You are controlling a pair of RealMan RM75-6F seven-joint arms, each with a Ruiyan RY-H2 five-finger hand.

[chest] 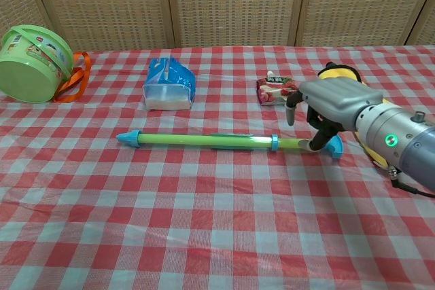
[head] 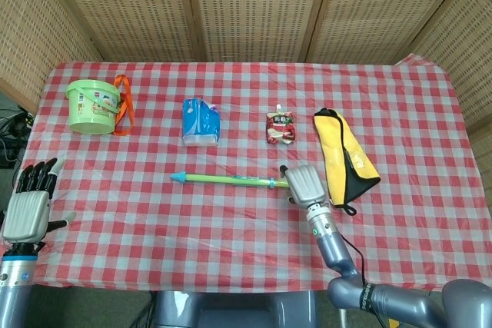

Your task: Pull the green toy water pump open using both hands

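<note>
While the right hand (chest: pixel 331 110) curls around the green toy water pump's (chest: pixel 204 140) handle end, the left hand (head: pixel 28 209) hovers with fingers spread off the tabletop's left edge.

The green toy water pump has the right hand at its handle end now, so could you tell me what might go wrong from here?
The left hand waits open at the table edge, far from the green toy water pump; a pull by the right hand alone would likely drag the whole pump. Its fingers only curl over the rod and could slip. The yellow pouch beside it could be knocked.

Woven wicker screen panels (head: pixel 246 5) behind red-checked tablecloth table (head: pixel 231 220).
</note>
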